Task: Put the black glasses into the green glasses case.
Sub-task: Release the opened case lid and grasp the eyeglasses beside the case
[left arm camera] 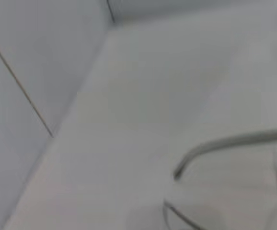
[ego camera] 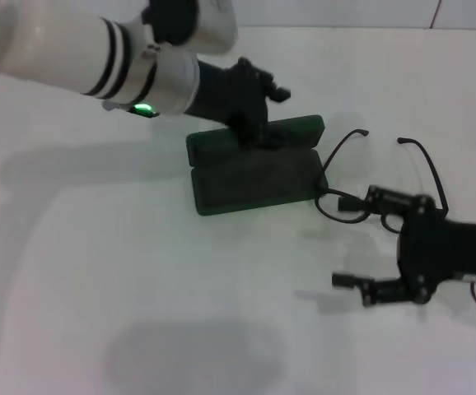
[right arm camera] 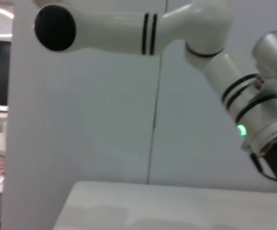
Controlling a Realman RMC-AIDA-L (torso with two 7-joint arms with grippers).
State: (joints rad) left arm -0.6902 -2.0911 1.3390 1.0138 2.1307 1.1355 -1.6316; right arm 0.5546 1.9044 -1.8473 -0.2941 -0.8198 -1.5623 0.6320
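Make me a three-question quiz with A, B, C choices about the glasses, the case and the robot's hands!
1. Where are the black glasses?
A. inside the case
B. on the table beside the case
C. lifted in the air

2. What colour is the glasses case?
A. green
B. red
C. white

3. How is the case?
A. shut
B. open
C. upside down

Answers:
1 B, the head view shows them lying on the table next to the case, by the open right gripper.
2 A, it is dark green.
3 B, its lid stands up under the left gripper.
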